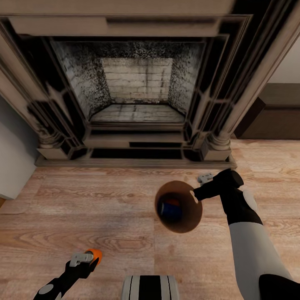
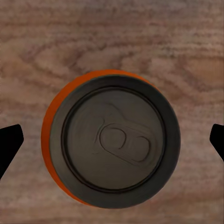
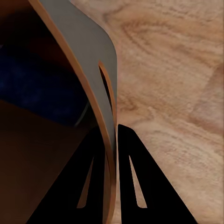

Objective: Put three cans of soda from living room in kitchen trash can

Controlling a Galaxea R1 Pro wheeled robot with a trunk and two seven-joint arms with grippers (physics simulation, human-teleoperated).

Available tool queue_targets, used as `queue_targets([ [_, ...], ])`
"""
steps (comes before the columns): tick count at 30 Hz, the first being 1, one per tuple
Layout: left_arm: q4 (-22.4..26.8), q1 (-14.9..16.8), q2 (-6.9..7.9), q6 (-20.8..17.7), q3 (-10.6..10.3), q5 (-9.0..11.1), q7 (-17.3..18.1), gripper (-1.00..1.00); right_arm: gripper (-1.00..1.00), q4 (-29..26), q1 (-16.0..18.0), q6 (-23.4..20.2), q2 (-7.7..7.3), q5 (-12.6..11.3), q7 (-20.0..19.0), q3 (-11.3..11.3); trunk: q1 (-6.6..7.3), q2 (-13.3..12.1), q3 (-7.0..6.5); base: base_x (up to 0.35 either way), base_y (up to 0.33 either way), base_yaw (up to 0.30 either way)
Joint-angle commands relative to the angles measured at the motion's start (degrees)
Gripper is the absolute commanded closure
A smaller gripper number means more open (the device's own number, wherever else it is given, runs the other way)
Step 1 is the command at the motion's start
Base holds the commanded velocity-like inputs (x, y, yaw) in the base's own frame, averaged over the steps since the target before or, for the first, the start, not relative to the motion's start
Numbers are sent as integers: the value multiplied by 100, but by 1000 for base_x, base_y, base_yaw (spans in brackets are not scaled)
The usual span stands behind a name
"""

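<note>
The right gripper (image 1: 195, 196) pinches the rim of the round brown-lined trash can (image 1: 179, 206) at centre right. Lower left, the left gripper (image 1: 85, 258) is open around an orange-red soda can (image 1: 94, 253).

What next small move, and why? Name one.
Probably close the left gripper, still open around the orange can, to grip it for the trash can that the right gripper pinches by its rim. A dark blue can already lies inside; the orange one is still apart from it.

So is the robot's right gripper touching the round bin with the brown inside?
Touching. In the right wrist view the right gripper has one black finger on each side of the round bin's thin rim, pinching it.
</note>
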State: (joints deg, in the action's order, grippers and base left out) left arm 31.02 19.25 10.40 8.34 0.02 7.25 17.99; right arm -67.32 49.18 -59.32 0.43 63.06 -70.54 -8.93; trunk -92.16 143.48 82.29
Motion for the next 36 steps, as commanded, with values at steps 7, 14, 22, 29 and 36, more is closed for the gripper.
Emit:
queue_targets([
  [7, -1, 0, 0, -8, 0, 3, 3, -100, 100, 0, -37, -68, 8, -84, -39, 3, 1, 0, -1, 0, 0, 0],
  [14, 6, 0, -2, -9, 5, 7, -5, -100, 100, 0, -40, -68, 10, -84, -39, 5, -7, 4, 66, 0, 0, 0],
  [22, 9, -2, 3, -8, 10, 10, -15, -100, 100, 0, -43, -68, 10, -78, -39, 6, -7, 4, 66, 0, 0, 0],
  [29, 1, -8, 6, -4, 16, 6, -22, 100, 100, 0, -80, -68, 2, -80, -39, 6, -7, 4, 66, 0, 0, 0],
  [36, 0, -9, 1, -8, 16, 4, -30, 100, 100, 0, -154, -68, 9, -68, -39, 7, -7, 4, 66, 0, 0, 0],
])
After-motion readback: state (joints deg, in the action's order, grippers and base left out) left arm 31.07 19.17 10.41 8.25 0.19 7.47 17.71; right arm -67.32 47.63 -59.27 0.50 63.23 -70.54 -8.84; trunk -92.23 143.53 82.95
